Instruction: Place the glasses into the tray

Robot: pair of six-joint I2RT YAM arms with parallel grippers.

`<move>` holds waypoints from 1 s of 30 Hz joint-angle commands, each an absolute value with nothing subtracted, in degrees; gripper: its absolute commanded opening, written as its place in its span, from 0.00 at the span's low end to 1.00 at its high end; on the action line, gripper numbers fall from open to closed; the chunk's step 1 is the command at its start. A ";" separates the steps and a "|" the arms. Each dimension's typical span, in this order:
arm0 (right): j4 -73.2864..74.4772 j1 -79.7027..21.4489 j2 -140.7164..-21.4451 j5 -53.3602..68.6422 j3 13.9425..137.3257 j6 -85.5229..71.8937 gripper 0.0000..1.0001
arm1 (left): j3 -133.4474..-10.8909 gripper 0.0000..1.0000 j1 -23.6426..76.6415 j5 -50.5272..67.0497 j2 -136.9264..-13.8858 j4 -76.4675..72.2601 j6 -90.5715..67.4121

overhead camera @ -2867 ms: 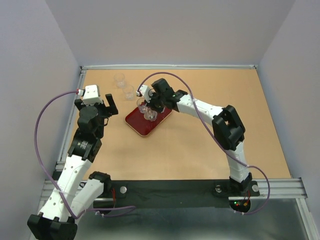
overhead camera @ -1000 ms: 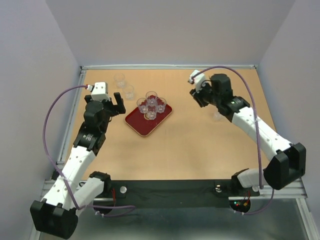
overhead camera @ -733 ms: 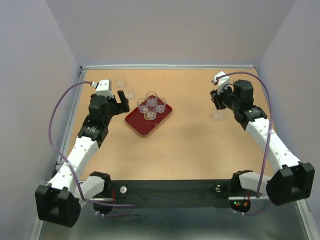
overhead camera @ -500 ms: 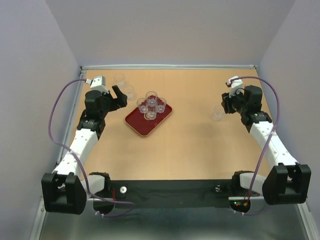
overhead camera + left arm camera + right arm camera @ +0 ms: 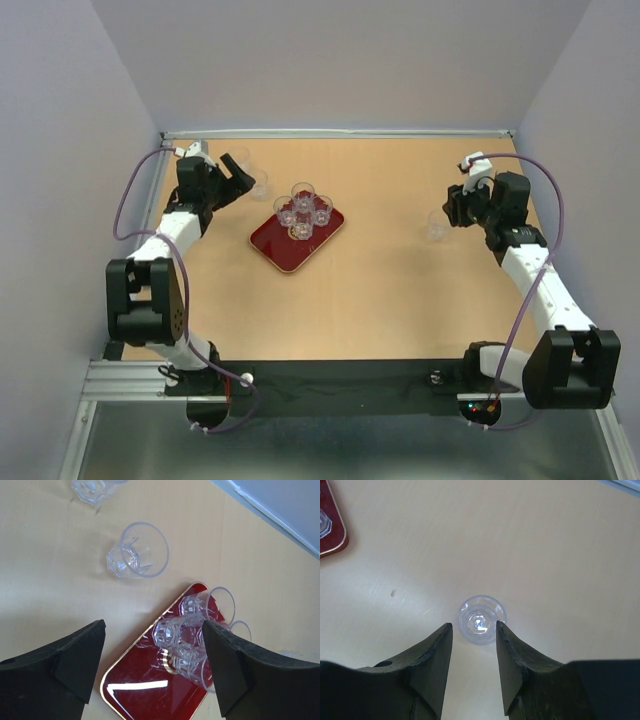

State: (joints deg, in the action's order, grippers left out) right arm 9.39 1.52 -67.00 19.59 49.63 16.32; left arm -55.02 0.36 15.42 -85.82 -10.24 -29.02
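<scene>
Obs. Tray [image 5: 280, 245] lies at 10 o'clock from the middle of the table [image 5: 380, 300]. Four glasses [image 5: 321, 210] stand upright on it, bunched at its far end. Near end bare.

Off the tray: two loose ones at 10–11 o'clock from it, the near loose glass [image 5: 137, 556] and the far loose glass [image 5: 92, 487]. A lone glass [image 5: 481, 619] stands at 3 o'clock from the tray, well apart from it.

My right pincer [image 5: 474, 626]: spread, holding nothing. Wrist view looks straight down into the lone glass, which sits at the mouth of the gap, one finger at 9 o'clock of it and one at 3. The 3 o'clock tip only overlaps the rim in view; it is well above the glass.

My left pincer [image 5: 153, 627]: spread wide, holding nothing. Near loose glass is at 11–12 o'clock ahead of the gap.

Handling (judgement). Clear, thin-walled, rigid, faceted base. I expect it to be light and slick, easy to tip or skate if one finger arrives first. May crack under hard squeeze.

Hold: go lower, fingers across the wall at about mid-height, opposite sides, centred. Close gently. Alternative: one finger inside the rim, one outside.

Risk: setting down close to the four already there could knock them.
</scene>
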 commanded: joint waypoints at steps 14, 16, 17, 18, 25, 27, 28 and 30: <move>6.50 1.67 -64.51 20.21 48.69 16.52 0.46 | -74.96 0.64 0.44 13.18 -106.51 -4.75 -29.01; 6.42 1.67 -64.51 20.21 48.60 16.61 0.46 | -76.72 0.61 0.44 13.18 -108.36 -3.79 -28.48; 6.42 1.67 -64.51 20.21 48.52 16.61 0.46 | -77.77 0.60 0.44 13.27 -108.89 -3.52 -28.22; 6.42 1.67 -64.51 20.13 48.52 16.61 0.46 | -78.31 0.60 0.44 13.36 -109.33 -3.17 -28.13; 6.50 1.67 -64.78 20.21 48.52 16.70 0.46 | -82.44 0.51 0.44 13.10 -113.20 -0.53 -27.07; 6.42 1.67 -64.78 19.95 48.60 16.70 0.46 | -83.49 0.48 0.44 12.57 -114.08 -0.09 -26.37; 6.42 1.67 -64.78 19.95 48.52 16.70 0.46 | -83.76 0.47 0.44 12.31 -114.34 -0.09 -26.19; 6.42 1.67 -64.86 19.95 48.52 16.79 0.46 | -84.11 0.43 0.53 11.87 -114.70 1.49 -25.32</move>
